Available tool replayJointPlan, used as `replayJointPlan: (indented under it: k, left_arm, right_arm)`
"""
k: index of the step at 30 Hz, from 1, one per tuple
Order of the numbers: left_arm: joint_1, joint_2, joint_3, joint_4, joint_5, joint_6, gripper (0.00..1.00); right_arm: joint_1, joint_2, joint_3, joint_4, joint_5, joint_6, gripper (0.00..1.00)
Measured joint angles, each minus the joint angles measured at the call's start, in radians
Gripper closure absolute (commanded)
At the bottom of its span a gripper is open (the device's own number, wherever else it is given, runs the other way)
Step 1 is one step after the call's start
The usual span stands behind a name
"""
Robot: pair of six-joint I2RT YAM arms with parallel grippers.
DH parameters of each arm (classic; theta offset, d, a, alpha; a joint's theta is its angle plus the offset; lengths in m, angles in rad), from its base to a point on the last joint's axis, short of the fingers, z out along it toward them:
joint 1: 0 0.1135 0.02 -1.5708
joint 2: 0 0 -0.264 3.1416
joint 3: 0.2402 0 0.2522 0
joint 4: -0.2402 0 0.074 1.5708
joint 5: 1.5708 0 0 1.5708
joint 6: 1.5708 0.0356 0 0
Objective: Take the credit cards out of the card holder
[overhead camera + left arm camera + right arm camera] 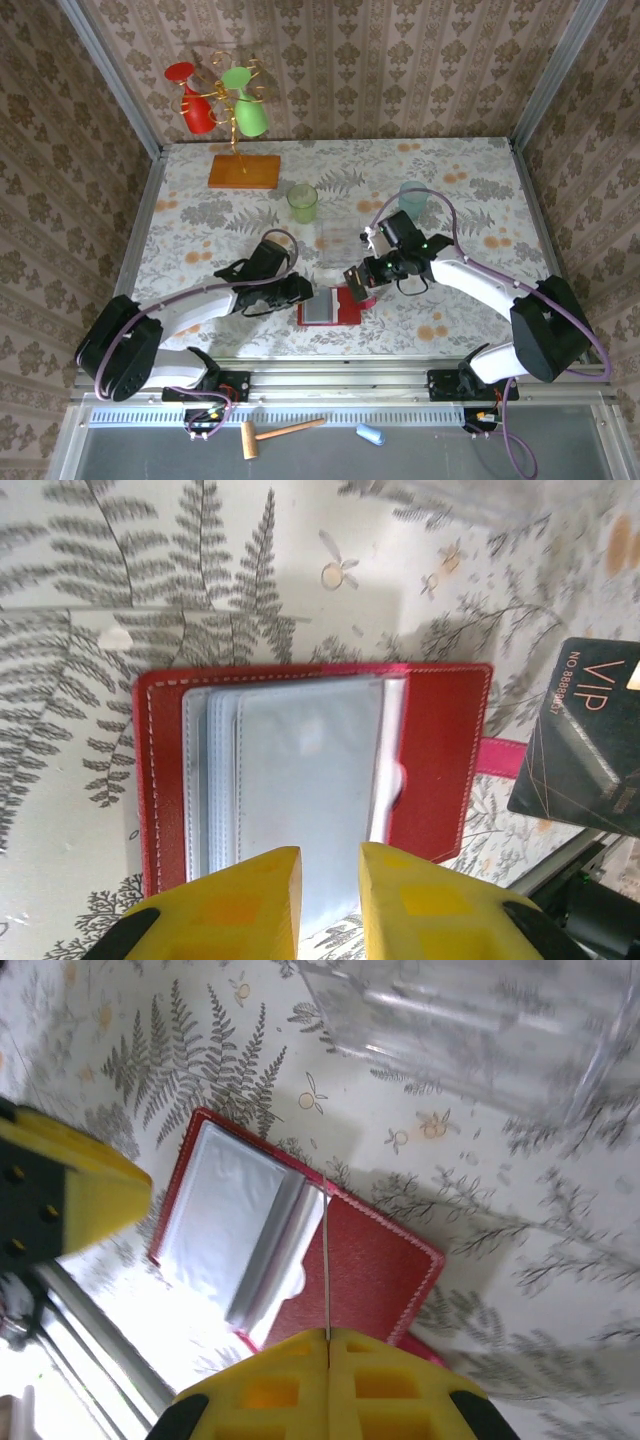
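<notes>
The red card holder (352, 311) lies open on the table, its grey pockets (300, 770) facing up. My left gripper (303, 292) is at its left edge; in the left wrist view its yellow fingers (330, 865) stand slightly apart over the near edge of the pockets. My right gripper (357, 280) hovers just above the holder's right half, shut on a dark credit card (590, 745) marked VIP. That card shows edge-on (326, 1260) in the right wrist view, pinched between the fingers (328, 1338) over the card holder (375, 1275).
A clear plastic container (345, 238) stands just behind the holder. A green cup (302, 202) and a teal cup (413, 198) are further back. An orange wooden base (243, 172) with a rack of red and green glasses stands at the back left.
</notes>
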Motion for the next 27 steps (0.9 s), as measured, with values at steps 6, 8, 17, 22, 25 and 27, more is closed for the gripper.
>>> replayJointPlan:
  k: [6,8,17,22,25,27]
  left_arm:
    - [0.052,-0.065,-0.020,-0.004,-0.014,0.000,0.76]
    - [0.071,-0.073,-0.031,-0.008,-0.014,0.001,0.76]
    - [0.126,-0.123,-0.061,-0.028,-0.015,0.005,0.76]
    - [0.144,-0.128,-0.062,-0.029,-0.014,0.008,0.76]
    - [0.148,-0.131,-0.071,-0.029,-0.013,0.008,0.75]
    - [0.151,-0.134,-0.076,-0.031,-0.013,0.008,0.75]
  right_arm:
    - [0.000,0.000,0.081,-0.131,0.022,-0.333,1.00]
    - [0.000,0.003,0.123,-0.172,0.026,-0.433,1.00]
    - [0.000,0.162,0.401,-0.347,0.060,-0.825,1.00]
    - [0.000,0.294,0.560,-0.436,0.090,-0.965,1.00]
    - [0.000,0.359,0.641,-0.480,0.105,-1.023,1.00]
    - [0.000,0.408,0.703,-0.507,0.115,-1.055,1.00]
